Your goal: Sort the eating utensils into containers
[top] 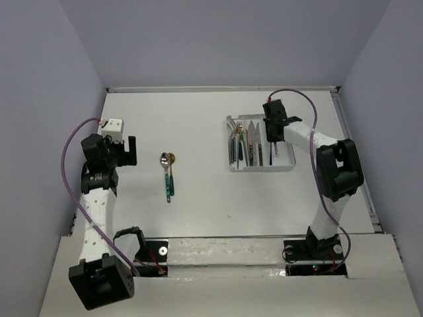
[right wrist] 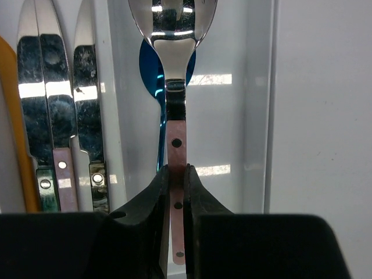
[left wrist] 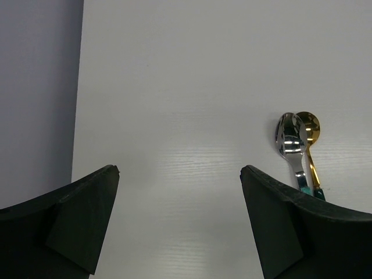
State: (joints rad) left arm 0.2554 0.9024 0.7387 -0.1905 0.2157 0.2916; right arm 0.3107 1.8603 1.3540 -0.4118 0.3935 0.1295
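My right gripper (right wrist: 176,174) is shut on the pink handle of a silver spoon (right wrist: 176,87) and holds it over the right compartment of the white tray (right wrist: 258,116). A blue spoon (right wrist: 149,68) lies under it in that compartment. Several knives (right wrist: 52,104) fill the middle compartment, next to an orange handle (right wrist: 13,116). In the top view the tray (top: 262,170) is at the back right, with my right gripper (top: 272,129) above it. My left gripper (left wrist: 180,171) is open and empty. A silver spoon (left wrist: 289,139) and a gold spoon (left wrist: 310,127), both teal-handled, lie on the table (top: 167,173).
The left arm (top: 99,165) sits at the table's left side, its gripper (top: 132,152) left of the two loose spoons. Grey walls close the table at the back and sides. The table's right edge (top: 357,165) runs well away from the tray.
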